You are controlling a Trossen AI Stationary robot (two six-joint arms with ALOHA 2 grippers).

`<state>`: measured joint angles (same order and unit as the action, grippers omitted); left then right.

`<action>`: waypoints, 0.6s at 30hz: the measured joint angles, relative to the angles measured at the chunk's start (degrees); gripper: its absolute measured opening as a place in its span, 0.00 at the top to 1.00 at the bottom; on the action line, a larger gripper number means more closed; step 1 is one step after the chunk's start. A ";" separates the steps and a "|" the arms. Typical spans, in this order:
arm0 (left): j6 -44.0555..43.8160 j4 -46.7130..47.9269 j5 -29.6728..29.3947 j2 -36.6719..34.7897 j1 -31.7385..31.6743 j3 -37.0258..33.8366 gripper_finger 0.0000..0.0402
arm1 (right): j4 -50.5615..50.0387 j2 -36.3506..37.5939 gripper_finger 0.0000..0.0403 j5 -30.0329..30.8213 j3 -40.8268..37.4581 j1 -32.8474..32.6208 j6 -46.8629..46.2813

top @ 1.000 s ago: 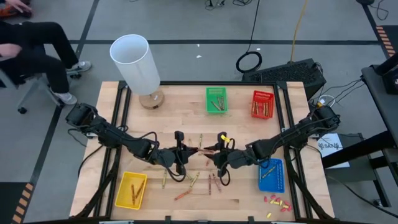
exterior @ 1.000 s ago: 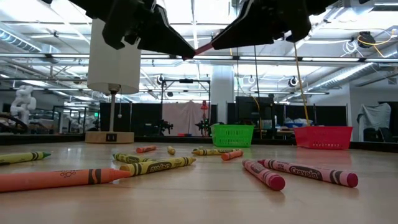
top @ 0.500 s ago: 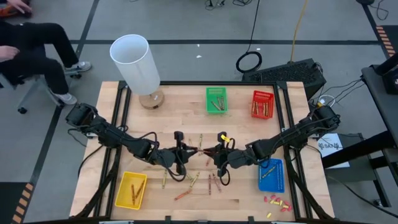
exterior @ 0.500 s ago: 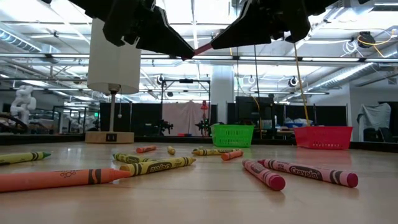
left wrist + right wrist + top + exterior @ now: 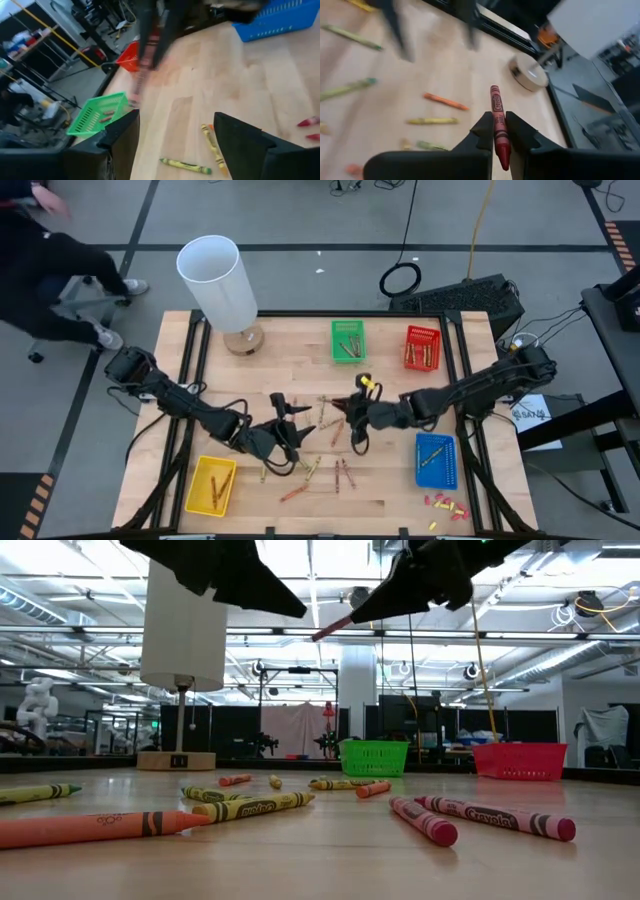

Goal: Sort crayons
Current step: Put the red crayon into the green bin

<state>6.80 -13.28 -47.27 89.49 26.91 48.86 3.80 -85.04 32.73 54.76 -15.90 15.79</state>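
From above we see our right end effector [image 5: 345, 412] above the wooden worktop [image 5: 300, 355], over the loose crayons; our left end effector [image 5: 290, 430] hangs beyond it, empty. At the right wrist, both fingers pinch a thin red wax crayon [image 5: 497, 120] mid-shaft; it looks light, stiff, snappable. The left wrist shows its fingers [image 5: 239, 137] spread wide.

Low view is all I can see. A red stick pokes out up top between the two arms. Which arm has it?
Observer: The right gripper has it. Its wrist view shows the jaws shut on a red crayon.
Operator: Is the other one holding it too?
Observer: No. The left gripper is open, with nothing between its jaws.
Operator: Is anything inside the red basket?
Observer: Yes. The high view shows a few crayons lying in the red basket.
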 joint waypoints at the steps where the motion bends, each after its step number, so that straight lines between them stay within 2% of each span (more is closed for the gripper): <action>1: -1.02 0.00 0.02 0.00 0.27 0.00 0.38 | -0.81 0.60 0.97 0.00 0.00 1.19 0.02; 9: -9.16 0.12 0.33 0.01 0.60 0.00 0.38 | -6.37 1.80 0.97 0.01 0.00 12.98 -0.54; 18: -12.52 0.02 2.83 0.02 0.58 0.00 0.38 | -6.72 1.27 0.97 0.12 0.00 25.92 -0.16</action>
<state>-5.72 -13.26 -44.44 89.52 27.49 48.86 -2.92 -83.77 32.85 54.76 10.02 15.63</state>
